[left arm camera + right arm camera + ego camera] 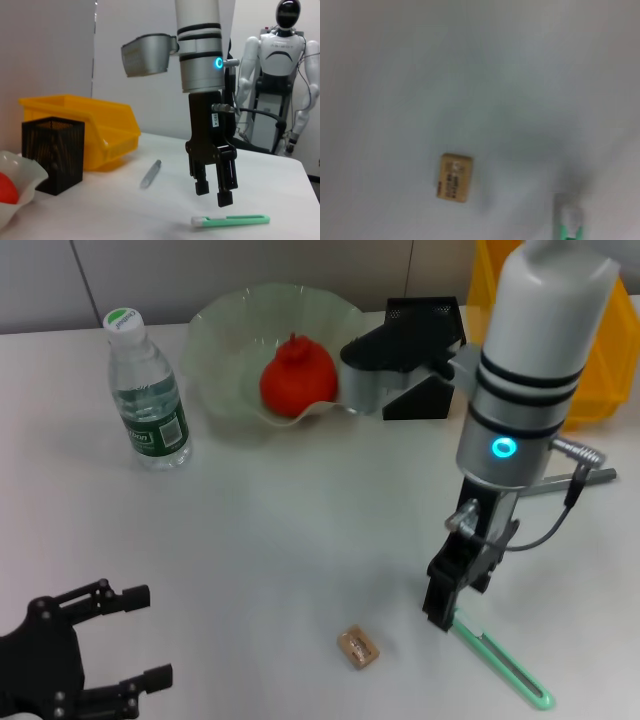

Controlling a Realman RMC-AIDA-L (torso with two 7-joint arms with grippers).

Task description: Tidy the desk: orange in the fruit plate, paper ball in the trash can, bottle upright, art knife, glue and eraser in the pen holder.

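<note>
We are keeping our left gripper [150,635] low over the near left corner of the white desk [270,540], jaws spread wide and holding nothing. Behind it, the clear plastic water bottle with a green label and white cap [145,390] is standing upright. Just to its right, the red-orange round fruit [297,378] is sitting inside the pale translucent wavy-edged fruit plate [225,340]. Right of the plate, the black mesh square pen holder [425,325] is standing partly hidden behind our right arm's grey wrist camera, with the yellow plastic bin [600,380] beside it at the desk's far right.

Nearer to us, the small tan rectangular eraser [358,648] is lying flat on the bare desk, apart from everything else. To its right, our right gripper [215,192] is hanging upright just above the desk, jaws wide open and gripping nothing, directly over the far end of the mint-green plastic art knife [500,658], which is lying flat. A slim grey pen-like stick [150,174] is lying farther back on the right, near the bin.
</note>
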